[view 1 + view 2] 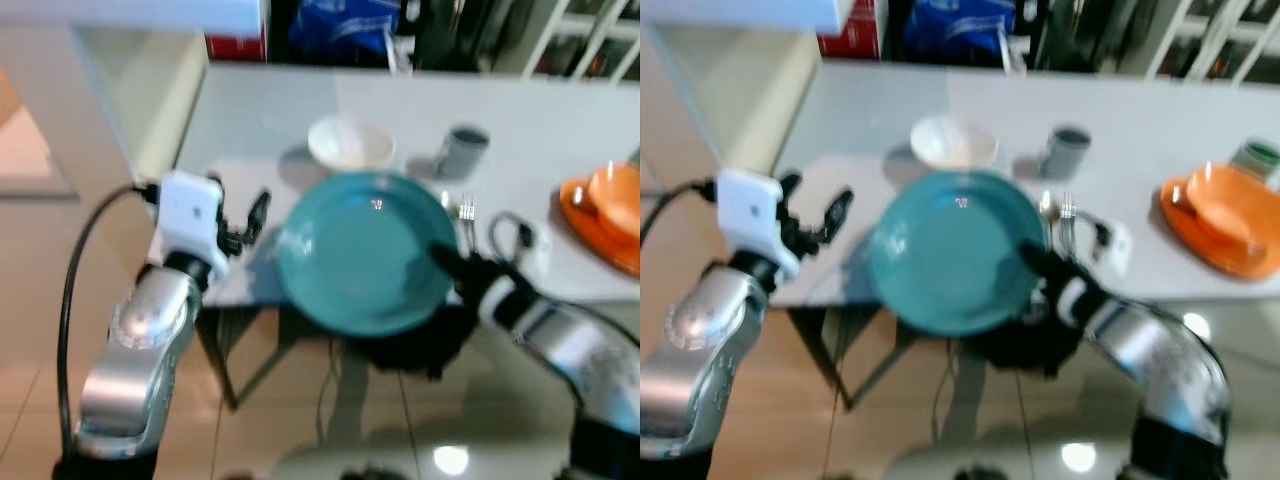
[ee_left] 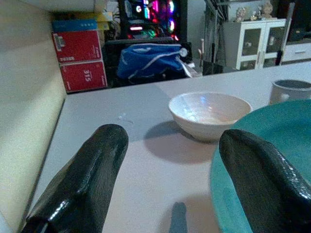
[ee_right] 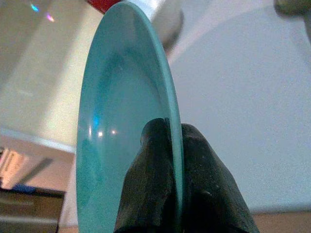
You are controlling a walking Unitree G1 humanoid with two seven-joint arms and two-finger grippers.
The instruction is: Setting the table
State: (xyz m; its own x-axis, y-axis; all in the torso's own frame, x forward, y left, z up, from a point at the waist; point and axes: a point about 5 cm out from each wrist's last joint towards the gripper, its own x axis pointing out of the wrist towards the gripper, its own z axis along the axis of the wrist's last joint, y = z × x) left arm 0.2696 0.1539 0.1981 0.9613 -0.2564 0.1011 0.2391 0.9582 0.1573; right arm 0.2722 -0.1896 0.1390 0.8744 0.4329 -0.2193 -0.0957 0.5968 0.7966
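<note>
Teal and glossy, the plate [image 1: 365, 250] sat in the middle of the head view, pinched at its near right rim by my right gripper [image 1: 445, 258], whose two black fingers [image 3: 160, 194] were clamped on either side of the edge. From the wrist it looked edge-on, so I judged it tilted and held above the near edge of the table [image 1: 560, 110], not yet resting on it. My left gripper [image 1: 250, 225] hovered just left of the plate, jaws apart and holding nothing. Above the plate in the frame stood a white bowl [image 1: 350, 143] and a grey mug [image 1: 462, 150]; a fork [image 1: 1068, 210] lay just right of the plate, and orange dishes [image 1: 610, 210] sat at the far right. To do this step well, I reckoned I should level the plate, lower it short of the bowl and left of the fork, and only release once it lay flat.
</note>
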